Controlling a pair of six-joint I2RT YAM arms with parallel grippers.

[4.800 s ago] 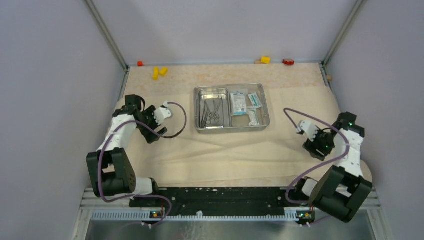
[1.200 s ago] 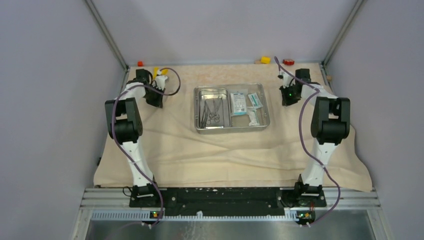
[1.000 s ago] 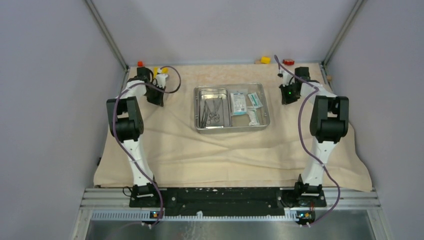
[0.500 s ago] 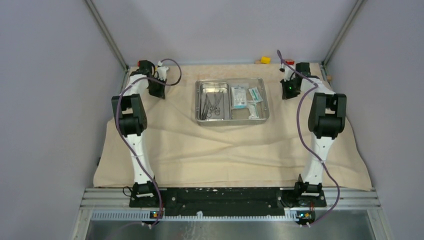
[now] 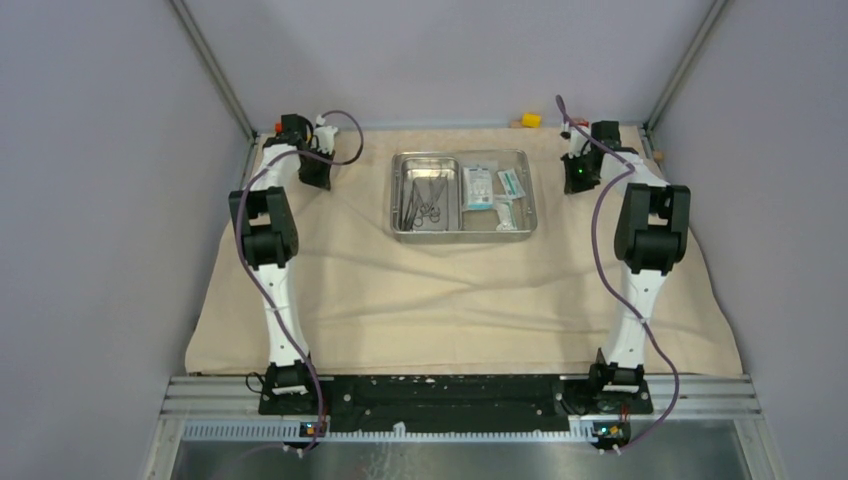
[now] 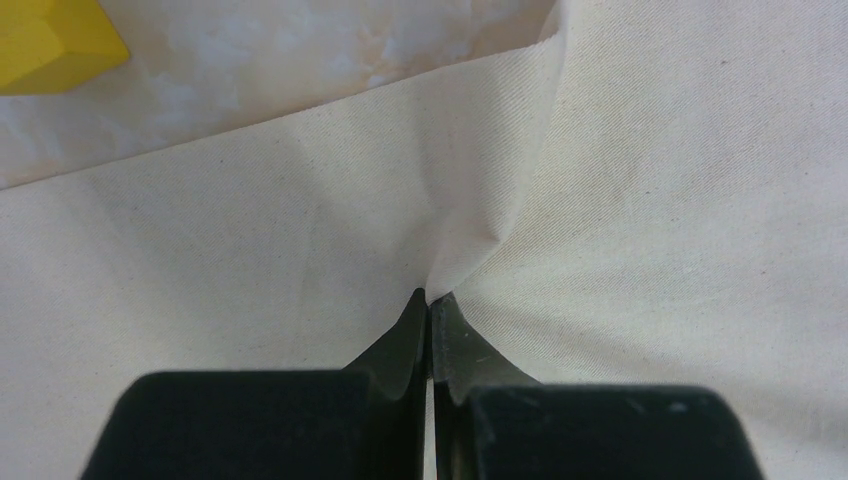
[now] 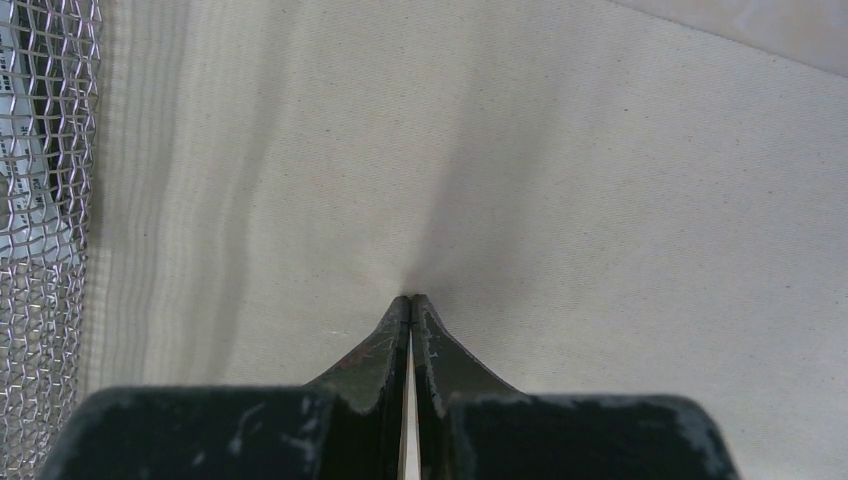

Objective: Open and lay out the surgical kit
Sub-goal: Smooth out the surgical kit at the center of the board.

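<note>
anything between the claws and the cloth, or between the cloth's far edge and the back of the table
Nothing between them: left claw and right claw are each shut on the cloth. Past its far edge, a yellow block lies on the bare table near the left claw and might get in the way.

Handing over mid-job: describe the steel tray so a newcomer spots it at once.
On the big beige cloth, look toward its far edge, centred left to right, for the steel tray. It is the only shiny rectangle there, with thin instruments in its left half and white-and-teal packets in its right.
</note>
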